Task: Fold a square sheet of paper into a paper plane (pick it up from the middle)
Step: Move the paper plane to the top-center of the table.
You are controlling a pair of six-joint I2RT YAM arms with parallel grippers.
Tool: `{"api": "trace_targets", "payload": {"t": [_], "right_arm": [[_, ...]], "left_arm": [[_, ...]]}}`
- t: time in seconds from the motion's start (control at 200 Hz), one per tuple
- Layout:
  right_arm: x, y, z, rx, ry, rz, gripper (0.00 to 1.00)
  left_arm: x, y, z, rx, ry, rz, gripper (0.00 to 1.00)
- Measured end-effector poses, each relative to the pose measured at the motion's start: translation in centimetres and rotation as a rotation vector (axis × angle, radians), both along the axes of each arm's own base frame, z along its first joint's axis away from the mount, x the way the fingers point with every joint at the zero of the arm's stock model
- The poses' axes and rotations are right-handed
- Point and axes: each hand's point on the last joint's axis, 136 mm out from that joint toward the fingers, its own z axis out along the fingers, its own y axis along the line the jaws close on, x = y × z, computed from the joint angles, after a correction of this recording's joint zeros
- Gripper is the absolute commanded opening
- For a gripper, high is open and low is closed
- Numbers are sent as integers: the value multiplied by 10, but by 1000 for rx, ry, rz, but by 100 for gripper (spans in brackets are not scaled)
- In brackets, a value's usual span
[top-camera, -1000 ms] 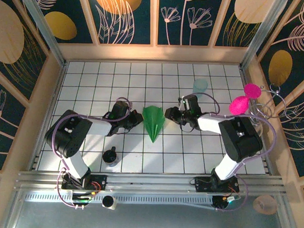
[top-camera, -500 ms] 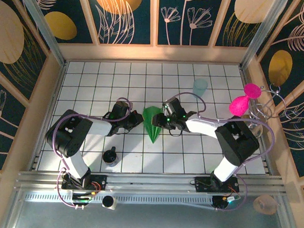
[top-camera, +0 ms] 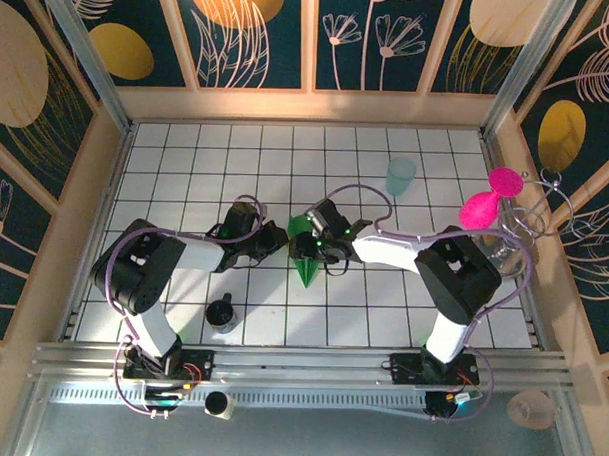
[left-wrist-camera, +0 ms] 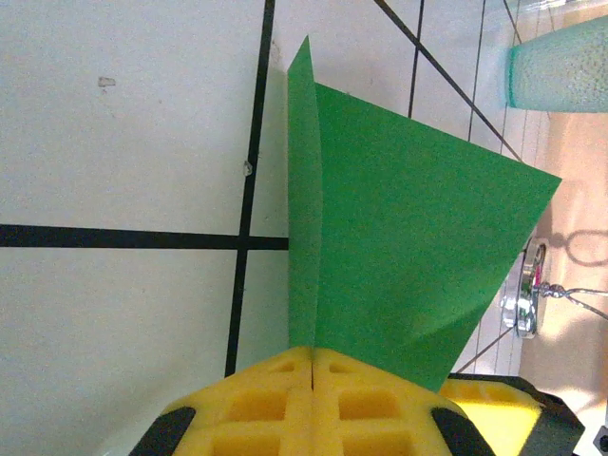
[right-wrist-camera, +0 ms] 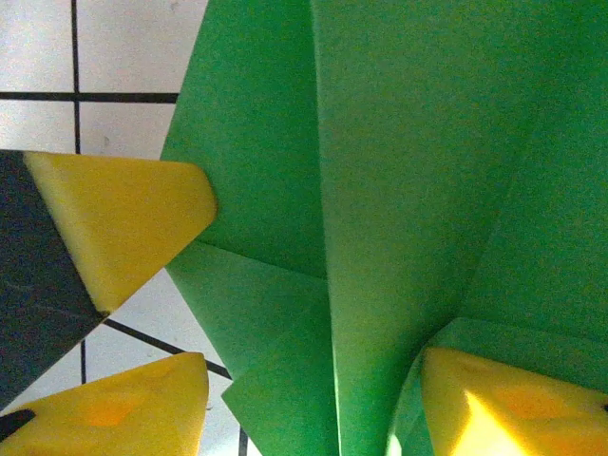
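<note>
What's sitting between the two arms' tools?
The folded green paper plane: the top view shows it between the left tool, which pinches its edge, and the right tool, open over it.

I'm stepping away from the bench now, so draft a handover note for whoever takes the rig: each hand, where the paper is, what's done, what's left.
Left hand: shut on the left side of the bright green folded paper plane, a flap rising from its pads.
Right hand: open, low over the plane, a finger on each side of the centre crease.
Plane: mid-table on the white grid tabletop, between the hands, nose toward the arm bases; pale teal translucent cup stands apart, far right.
Done: folded to a pointed dart with a centre crease.
Left: likely press the folds flat, then release.
</note>
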Motion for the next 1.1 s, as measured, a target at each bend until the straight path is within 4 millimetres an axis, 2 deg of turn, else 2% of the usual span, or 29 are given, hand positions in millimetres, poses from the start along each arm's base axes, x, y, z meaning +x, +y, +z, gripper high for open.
{"api": "trace_targets", "payload": {"t": [0.22, 0.471, 0.686, 0.851, 1.101], "right_arm": [[1, -4, -11, -73, 11, -14, 59], [1, -17, -16, -142, 8, -40, 48], [4, -22, -14, -176, 2, -60, 35], [10, -25, -10, -199, -13, -80, 27], [9, -31, -19, -245, 3, -94, 23]], "left_arm": [[1, -1, 2, -6, -7, -3, 0], [1, -1, 2, -6, -6, -3, 2], [1, -1, 1, -1, -8, -5, 27], [3, 4, 3, 45, -23, 1, 42], [14, 23, 23, 114, -95, 57, 70]]}}
